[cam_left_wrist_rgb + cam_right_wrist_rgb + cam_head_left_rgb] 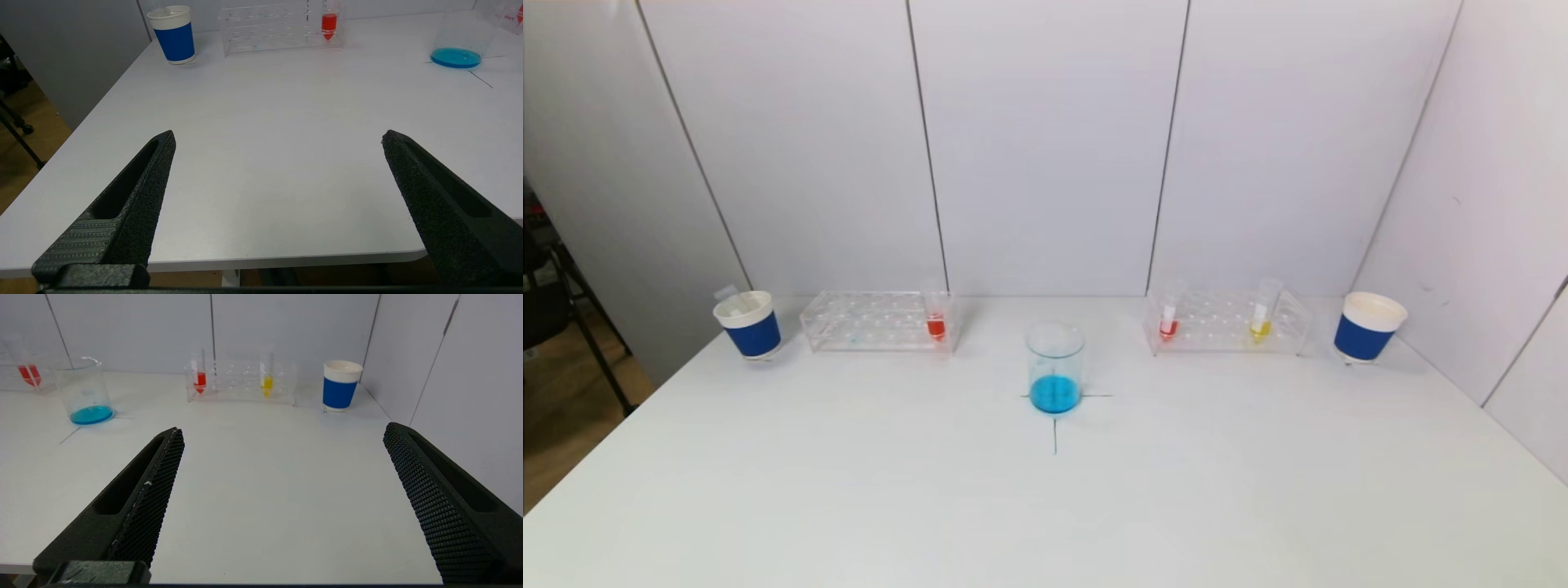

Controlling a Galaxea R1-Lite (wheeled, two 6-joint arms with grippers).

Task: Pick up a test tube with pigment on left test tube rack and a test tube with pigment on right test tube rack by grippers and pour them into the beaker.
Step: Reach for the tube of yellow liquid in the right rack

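The beaker point(1054, 369) stands upright in the middle of the white table point(1045, 506), on a black cross mark point(1054, 425), with a shallow layer of blue liquid in its bottom. Both grippers are well short of it, hanging at the near edge of the table and out of the head view. The left gripper point(278, 139) has its two black fingers spread wide with nothing between them but bare tabletop; the right gripper point(284, 433) is spread just as wide and also holds nothing.

Behind the beaker and to its left lies the left test tube rack point(878, 321), clear plastic, with one red test tube point(936, 317) upright at its end nearest the beaker. To the right lies the right test tube rack point(1227, 322), holding a second red tube point(1169, 321) at its inner end and a yellow tube point(1262, 314) toward its outer end, tilted slightly as far as the head view lets one judge. All three tubes are well apart from either gripper.

A blue-and-white paper cup point(747, 325) stands just outside the left rack, another cup point(1368, 327) just outside the right one. Pale grey wall panels point(1045, 147) close in the back and the right side, and wooden floor point(564, 408) shows past the table's left edge.
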